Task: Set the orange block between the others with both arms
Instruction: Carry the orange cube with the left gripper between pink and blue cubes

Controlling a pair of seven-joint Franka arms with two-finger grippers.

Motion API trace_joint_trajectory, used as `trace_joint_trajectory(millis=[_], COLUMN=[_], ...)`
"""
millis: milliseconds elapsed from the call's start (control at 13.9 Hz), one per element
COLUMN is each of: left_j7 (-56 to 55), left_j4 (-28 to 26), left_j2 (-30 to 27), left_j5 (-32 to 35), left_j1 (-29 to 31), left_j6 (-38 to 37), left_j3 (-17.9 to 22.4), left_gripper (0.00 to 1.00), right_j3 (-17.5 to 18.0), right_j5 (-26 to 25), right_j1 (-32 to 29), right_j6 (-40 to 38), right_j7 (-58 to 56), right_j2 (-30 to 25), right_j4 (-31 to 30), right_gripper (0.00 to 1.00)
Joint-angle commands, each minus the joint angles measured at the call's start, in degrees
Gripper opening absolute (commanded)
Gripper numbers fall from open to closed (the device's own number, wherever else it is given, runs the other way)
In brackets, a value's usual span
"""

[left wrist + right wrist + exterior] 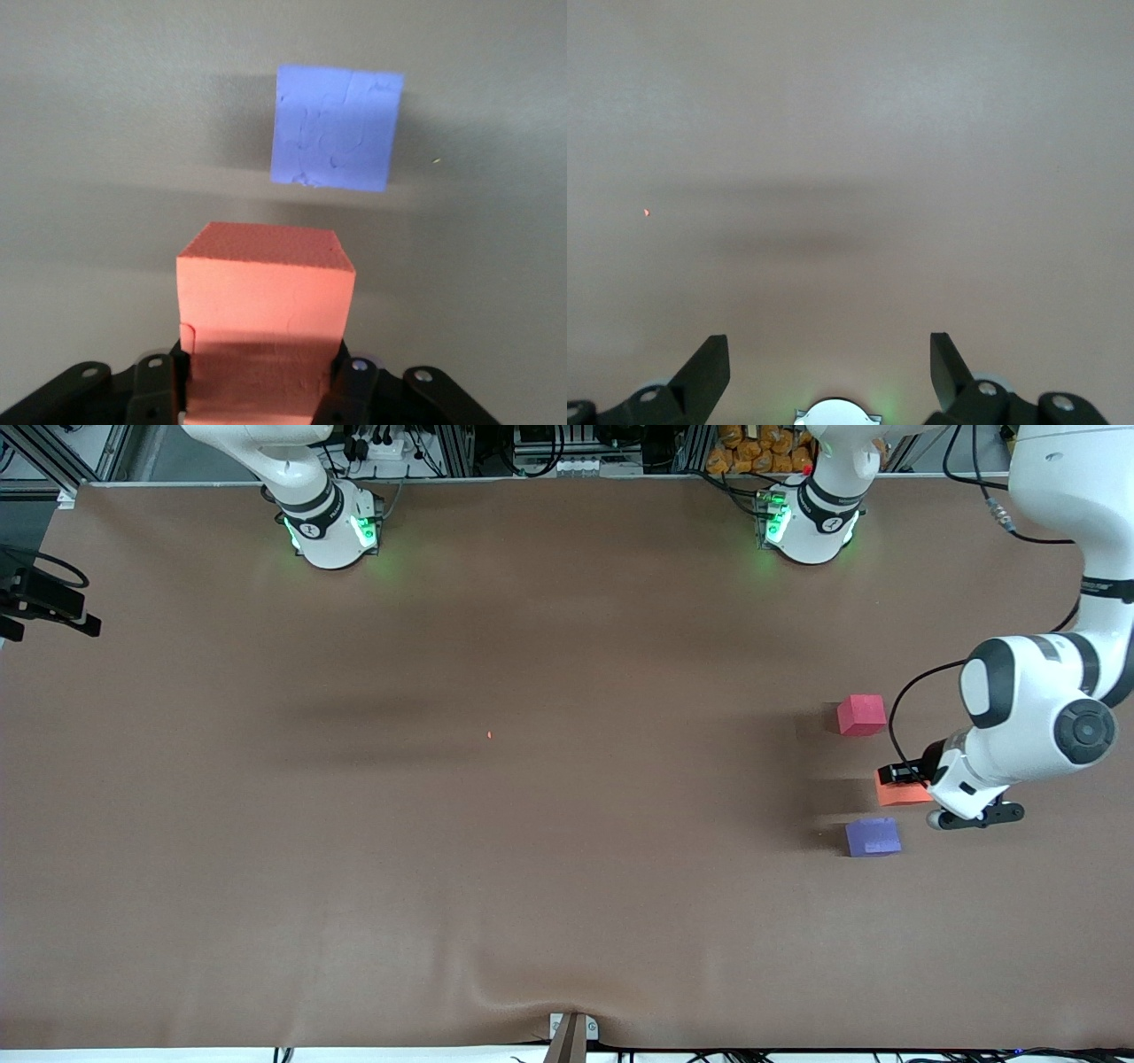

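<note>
Most of the brown cloth-covered table (496, 850) is bare, so wide room for a gripper is found across its middle and toward the right arm's end. The obstacles are gathered near the left arm's end. A red-pink foam cube (861, 715) is seen farther from the front camera, a purple-blue foam cube (873, 837) nearer to it. The gap between them is taken up by the bright orange foam cube (899, 792), which is clamped by the left gripper (264, 390). A narrow strip is left free on each side of it. The right gripper (829, 363) is spread wide over bare cloth.
</note>
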Motion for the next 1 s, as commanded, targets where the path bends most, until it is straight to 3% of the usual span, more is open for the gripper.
trace_joint_trajectory(millis=[0, 215, 430, 932], left_j7=[1.0, 4.1, 5.9, 8.3], left_j4=[-5.0, -7.5, -8.7, -9.2], left_j2=[-1.3, 0.0, 0.4, 2.2], left_j5=[-0.4, -0.4, -0.4, 0.0], left_j1=[0.5, 0.4, 0.4, 0.4], left_j6=[6.0, 11.0, 12.4, 14.7], left_j3=[-1.0, -1.1, -1.1, -1.1], left_gripper=[0.10, 0.11, 0.12, 0.17], right_j3=[1.3, 1.3, 1.3, 1.4], right_j5=[-2.2, -2.5, -2.6, -3.7], right_j1=[-0.7, -0.5, 1.5, 2.2], right_j6=[0.3, 1.8, 2.5, 3.2], right_j7=[1.2, 3.4, 8.6, 8.4], right_j2=[-1.3, -1.1, -0.9, -0.5], right_j4=[-1.4, -1.1, -1.1, -1.1], right_gripper=[1.00, 1.00, 1.00, 1.00])
